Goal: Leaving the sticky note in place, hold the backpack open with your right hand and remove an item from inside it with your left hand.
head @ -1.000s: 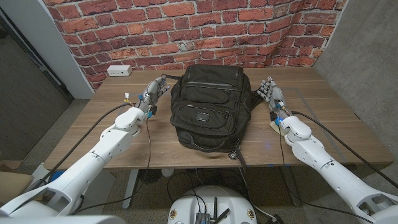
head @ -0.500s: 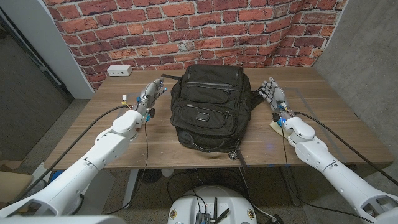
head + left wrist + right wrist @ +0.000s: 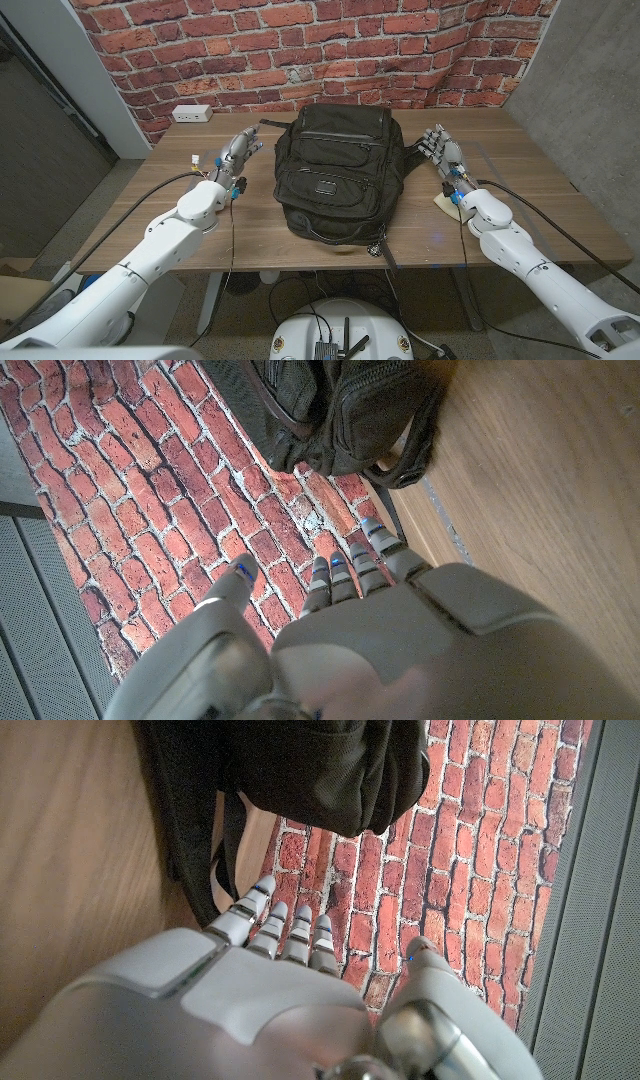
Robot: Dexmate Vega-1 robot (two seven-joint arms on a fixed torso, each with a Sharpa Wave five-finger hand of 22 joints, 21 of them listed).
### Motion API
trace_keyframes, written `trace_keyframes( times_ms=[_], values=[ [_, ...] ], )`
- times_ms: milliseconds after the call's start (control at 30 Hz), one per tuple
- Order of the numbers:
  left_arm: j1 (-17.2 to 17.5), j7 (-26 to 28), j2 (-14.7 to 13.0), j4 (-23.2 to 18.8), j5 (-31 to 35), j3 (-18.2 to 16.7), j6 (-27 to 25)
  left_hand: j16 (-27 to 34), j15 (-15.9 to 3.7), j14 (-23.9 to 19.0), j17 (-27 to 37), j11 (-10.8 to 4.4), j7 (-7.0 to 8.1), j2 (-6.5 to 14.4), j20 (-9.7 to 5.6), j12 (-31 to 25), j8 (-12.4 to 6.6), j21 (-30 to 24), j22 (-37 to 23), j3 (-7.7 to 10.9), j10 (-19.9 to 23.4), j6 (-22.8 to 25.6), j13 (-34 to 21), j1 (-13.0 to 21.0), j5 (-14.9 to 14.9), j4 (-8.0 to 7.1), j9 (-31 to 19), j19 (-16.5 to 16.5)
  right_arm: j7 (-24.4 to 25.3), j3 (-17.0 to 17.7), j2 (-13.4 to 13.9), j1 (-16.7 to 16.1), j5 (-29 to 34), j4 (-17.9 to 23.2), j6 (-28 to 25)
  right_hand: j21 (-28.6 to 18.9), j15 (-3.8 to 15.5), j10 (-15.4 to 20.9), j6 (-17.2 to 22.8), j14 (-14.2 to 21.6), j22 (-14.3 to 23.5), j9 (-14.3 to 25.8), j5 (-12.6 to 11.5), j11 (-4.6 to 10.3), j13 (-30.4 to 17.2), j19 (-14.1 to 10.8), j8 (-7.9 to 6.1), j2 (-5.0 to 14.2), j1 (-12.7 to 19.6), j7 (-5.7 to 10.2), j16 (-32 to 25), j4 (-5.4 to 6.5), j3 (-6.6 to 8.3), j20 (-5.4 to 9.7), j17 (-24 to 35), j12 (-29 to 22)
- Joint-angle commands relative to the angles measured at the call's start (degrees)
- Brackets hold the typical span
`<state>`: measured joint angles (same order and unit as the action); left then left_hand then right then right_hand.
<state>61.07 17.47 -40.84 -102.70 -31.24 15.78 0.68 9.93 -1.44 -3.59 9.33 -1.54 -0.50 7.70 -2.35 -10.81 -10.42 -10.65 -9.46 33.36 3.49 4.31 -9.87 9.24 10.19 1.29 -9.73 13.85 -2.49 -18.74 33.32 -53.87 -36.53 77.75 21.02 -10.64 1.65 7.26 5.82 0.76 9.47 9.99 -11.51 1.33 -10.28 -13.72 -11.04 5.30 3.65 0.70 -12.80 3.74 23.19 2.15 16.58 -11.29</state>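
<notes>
A black backpack (image 3: pixel 340 170) lies in the middle of the wooden table (image 3: pixel 180 165), its top toward the brick wall. I see no gap in its zips from here. My left hand (image 3: pixel 232 152) hovers a short way off the bag's left side, fingers apart and holding nothing. My right hand (image 3: pixel 440 150) stands just off the bag's right side, fingers spread and empty. A pale yellow sticky note (image 3: pixel 439 203) lies on the table by my right wrist. The left wrist view shows the backpack (image 3: pixel 330 400) beyond my left hand (image 3: pixel 400 640). The right wrist view shows the backpack (image 3: pixel 300 770) beyond my right hand (image 3: pixel 260 990).
A white power strip (image 3: pixel 191 113) sits at the table's back left corner. The brick wall (image 3: pixel 300 40) runs behind the table. A black strap (image 3: pixel 385 250) from the bag trails over the front edge. Cables run along both arms.
My left hand has drifted a little left and toward me, away from the backpack. My right hand has shifted only slightly. The backpack has not moved.
</notes>
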Motion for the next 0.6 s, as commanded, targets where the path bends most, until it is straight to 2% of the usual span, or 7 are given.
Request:
trace_keyframes(
  times_ms=[33, 167, 600],
  values=[
    [-1.7, -1.3, 0.7, 2.2, 0.4, 0.4, 0.1, 0.1, -0.24, -0.5, 0.2, -0.17, 0.14, 0.1, -2.76, -0.2, -0.25, -0.3, -0.2, 0.09, 0.5, 0.6, -0.2, 0.9, 0.3, 0.42, -0.2, 0.5, 3.6, 0.4, 2.2, -3.5, 2.9, 6.4, 0.1, -0.3, 0.75, 0.5, 0.2, 0.4, 0.1, 0.2, -0.3, -0.12, -0.3, -0.5, 0.16, 1.36, 0.4, 0.05, 0.0, -0.57, 0.10, 0.62, 0.1, 0.0],
    [-3.1, -3.0, 1.3, 4.4, 0.1, 0.8, 1.4, 0.1, -0.34, -0.6, 0.2, -0.17, 0.10, 0.1, -2.80, -0.2, -0.22, -0.3, -0.2, 0.18, 0.6, 0.6, -0.2, 0.9, 0.3, 0.58, -0.2, 0.5, 5.9, 0.4, 2.4, -4.4, 4.5, 8.8, -0.5, -0.3, 0.81, 0.5, 0.2, 0.4, 0.1, 0.2, -0.3, -0.09, -0.3, -0.5, 0.16, 1.41, 0.5, 0.09, 0.0, -0.72, 0.13, 0.66, 0.0, 0.0],
    [-4.6, -5.7, 1.1, 7.6, -0.3, 0.7, 3.2, 0.2, -0.50, -0.9, 0.2, -0.38, 0.21, 0.2, -2.81, -0.3, -0.26, -0.3, -0.2, 0.45, 0.9, 1.0, -0.2, 1.0, 0.3, 1.08, -0.2, 0.7, 9.6, 0.7, 4.5, -7.8, 8.5, 15.6, -1.5, -0.3, 0.85, 0.6, 0.1, 0.5, 0.1, 0.2, -0.3, -0.11, -0.3, -0.8, 0.21, 1.42, 0.8, 0.09, 0.0, -1.12, 0.16, 0.77, -0.1, 0.1]
  ],
)
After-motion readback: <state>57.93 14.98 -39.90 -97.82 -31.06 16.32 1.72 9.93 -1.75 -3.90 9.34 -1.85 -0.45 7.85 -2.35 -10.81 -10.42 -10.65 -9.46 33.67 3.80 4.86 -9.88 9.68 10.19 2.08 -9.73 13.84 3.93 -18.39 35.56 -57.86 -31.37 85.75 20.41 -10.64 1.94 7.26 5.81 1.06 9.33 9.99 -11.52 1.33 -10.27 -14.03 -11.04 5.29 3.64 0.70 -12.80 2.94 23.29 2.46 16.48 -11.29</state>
